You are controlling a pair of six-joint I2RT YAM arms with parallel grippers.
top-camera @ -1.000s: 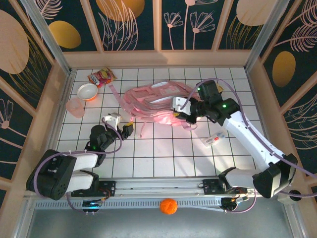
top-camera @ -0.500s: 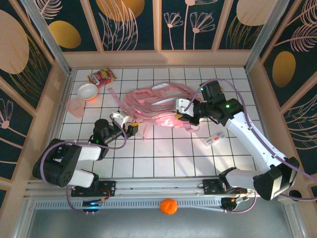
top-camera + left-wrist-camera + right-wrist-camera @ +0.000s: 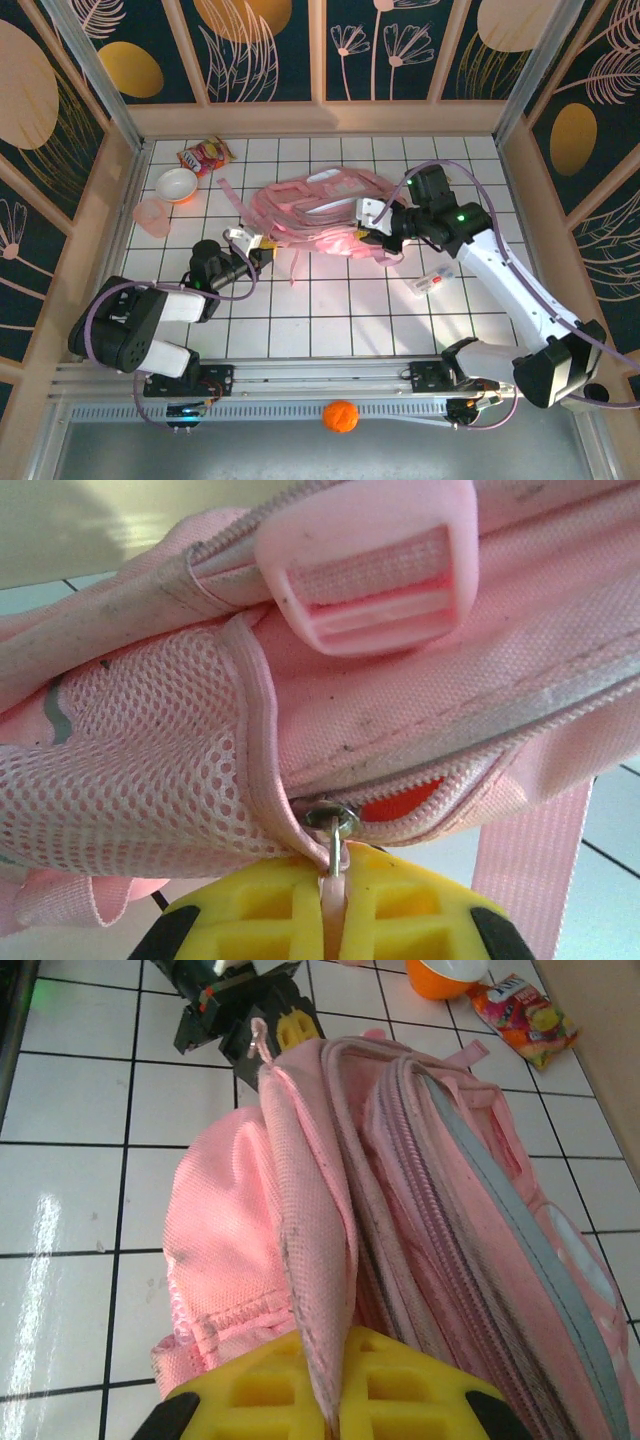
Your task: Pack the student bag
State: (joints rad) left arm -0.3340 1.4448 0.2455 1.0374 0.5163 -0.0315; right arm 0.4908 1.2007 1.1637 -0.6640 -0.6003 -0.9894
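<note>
top external: student bag [image 3: 312, 205] lies left-right; left claw [image 3: 266, 252], right claw [image 3: 363, 231] clamp its ends.

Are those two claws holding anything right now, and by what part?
Both hold the student bag: the left gripper pinches a zipper pull, the right gripper a fold of its pink fabric.

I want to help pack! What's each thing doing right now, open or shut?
student bag: lying down, slightly unzipped
left gripper: shut on the zipper pull
right gripper: shut on the student bag's fabric
bowl: upright
snack packet: lying flat
</note>
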